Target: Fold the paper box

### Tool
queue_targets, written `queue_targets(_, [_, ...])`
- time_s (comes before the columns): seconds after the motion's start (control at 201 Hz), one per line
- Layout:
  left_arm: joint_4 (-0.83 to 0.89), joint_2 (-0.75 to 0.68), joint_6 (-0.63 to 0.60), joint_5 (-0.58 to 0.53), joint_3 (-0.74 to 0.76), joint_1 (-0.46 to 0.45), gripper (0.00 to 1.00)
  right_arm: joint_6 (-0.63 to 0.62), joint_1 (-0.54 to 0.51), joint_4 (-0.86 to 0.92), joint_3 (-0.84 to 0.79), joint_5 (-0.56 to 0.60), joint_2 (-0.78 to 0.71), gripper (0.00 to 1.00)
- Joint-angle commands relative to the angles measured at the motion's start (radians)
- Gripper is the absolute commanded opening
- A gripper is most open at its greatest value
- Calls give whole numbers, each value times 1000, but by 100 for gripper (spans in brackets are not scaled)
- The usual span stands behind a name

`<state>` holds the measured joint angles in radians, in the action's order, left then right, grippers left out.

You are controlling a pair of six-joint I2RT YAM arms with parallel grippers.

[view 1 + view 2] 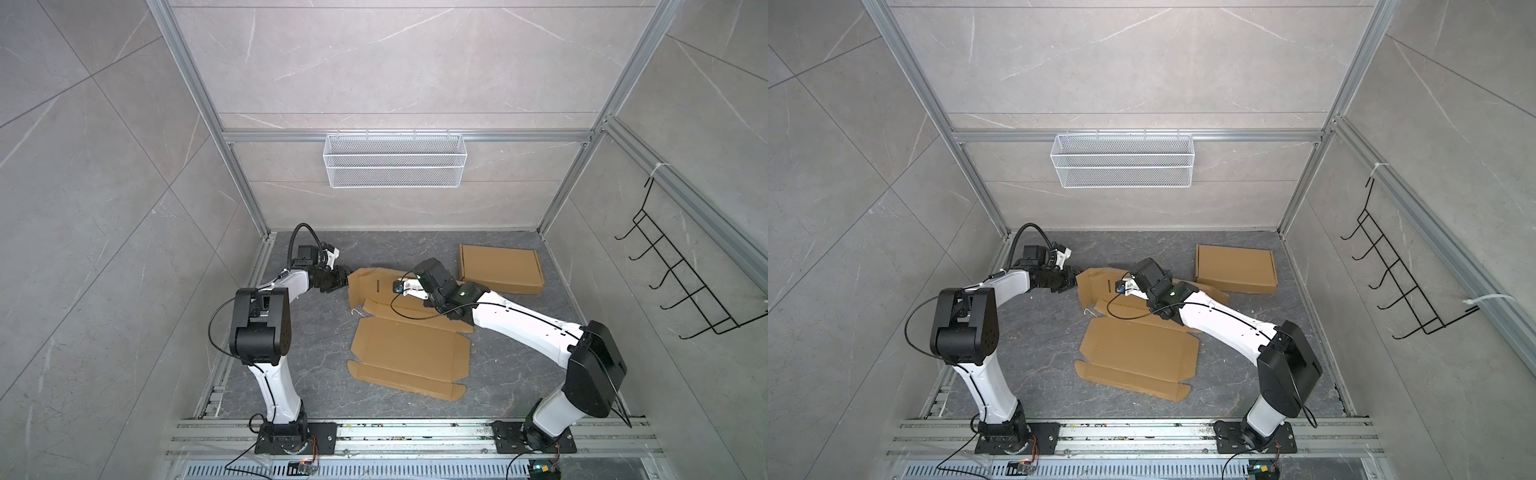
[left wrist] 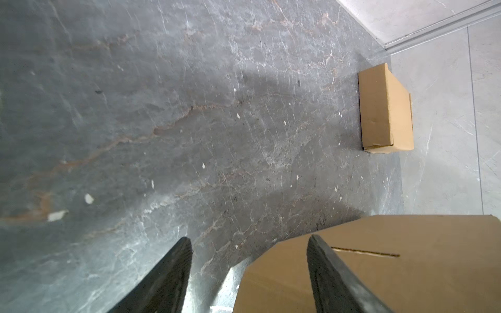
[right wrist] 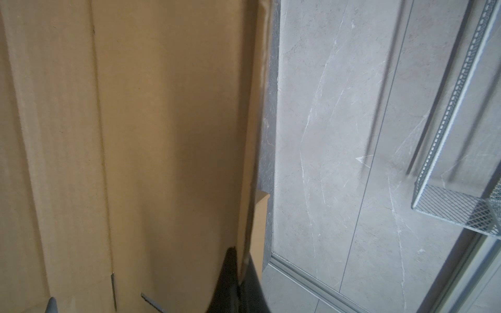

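While paper box (image 1: 409, 353) lies mostly flat mid-frame, left gripper (image 2: 248, 238) straddles raised flap corner, jaws wide, gripping nothing; right gripper (image 3: 241, 254) pinches flap edge, wrist hiding it in top views. Folded box (image 1: 500, 268) upper right.

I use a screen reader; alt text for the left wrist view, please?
Open left hand at the corner of an unfolded cardboard box, which reaches between its fingers, above a dark stone table. A folded box sits beyond, near the wall.

Can't read any text or numbers from where I'm at, the flat cardboard (image 1: 407, 353) and the folded box (image 1: 498, 268) both look plain brown.
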<state>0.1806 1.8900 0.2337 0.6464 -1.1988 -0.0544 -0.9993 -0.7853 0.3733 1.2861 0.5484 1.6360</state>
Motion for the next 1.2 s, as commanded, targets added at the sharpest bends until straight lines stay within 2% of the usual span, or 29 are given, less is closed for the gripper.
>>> queue_targets(0.0, [-21, -112, -17, -8, 43, -19, 70, -1, -4, 47, 14, -11, -15, 0])
queue_targets(0.134, [26, -158, 19, -119, 73, -22, 70, 8, -8, 52, 14, -10, -13, 0])
queue_targets(0.309, [20, -224, 51, -151, 124, -72, 71, 18, -16, 55, 13, -9, -12, 0])
queue_targets(0.931, [-28, -369, 81, -154, 251, -178, 72, 30, -49, -1, -78, 65, -17, 0])
queue_targets(1.07, [-73, -417, 85, -194, 325, -181, 73, 9, -65, -70, -145, 80, -53, 0])
queue_targets(1.199, [-121, -414, 94, -183, 353, -183, 73, -33, -96, -156, -210, 138, -52, 0])
